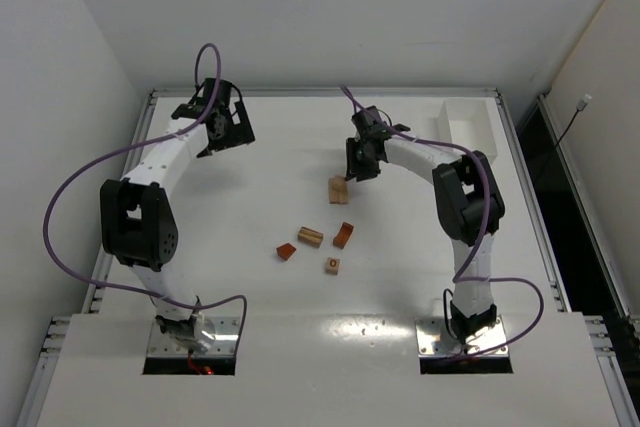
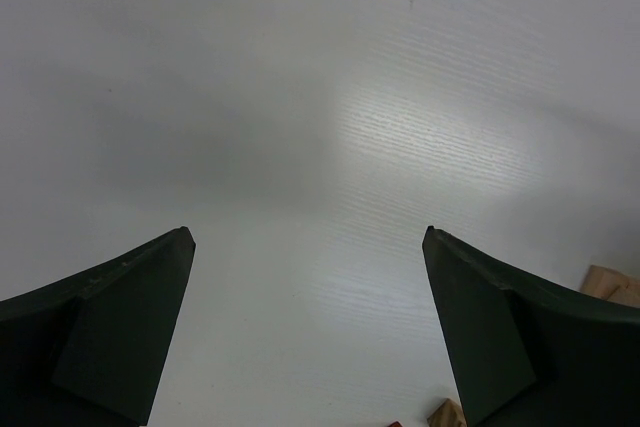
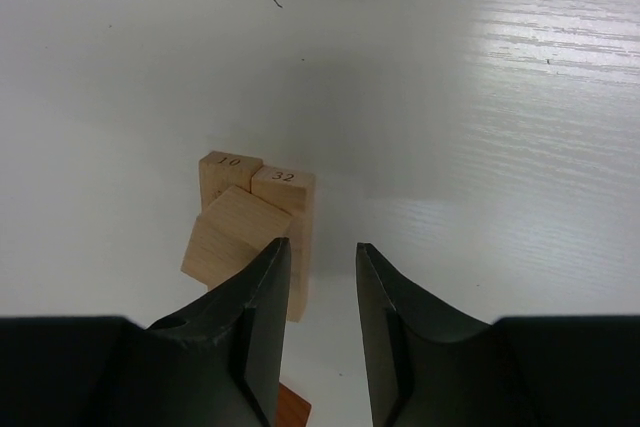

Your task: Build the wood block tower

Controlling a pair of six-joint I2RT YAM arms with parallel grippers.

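The right tool (image 3: pixel 320 245) is set narrow, with only bare counter (image 1: pixel 250 297) visible between its fingers. The wood block tower (image 3: pixel 255 209) lies just ahead of the tool, offset toward the left finger. It consists of two tan blocks marked 10 and 32 side by side and a third tan block lying askew on top of them. Nearer the arm bases lie a flat tan block (image 1: pixel 310 236), an arch piece (image 1: pixel 343 235), a reddish-brown block (image 1: pixel 287 251) and a small cube (image 1: pixel 332 266). The left tool (image 2: pixel 308 237) is wide and empty, well apart from the tower.
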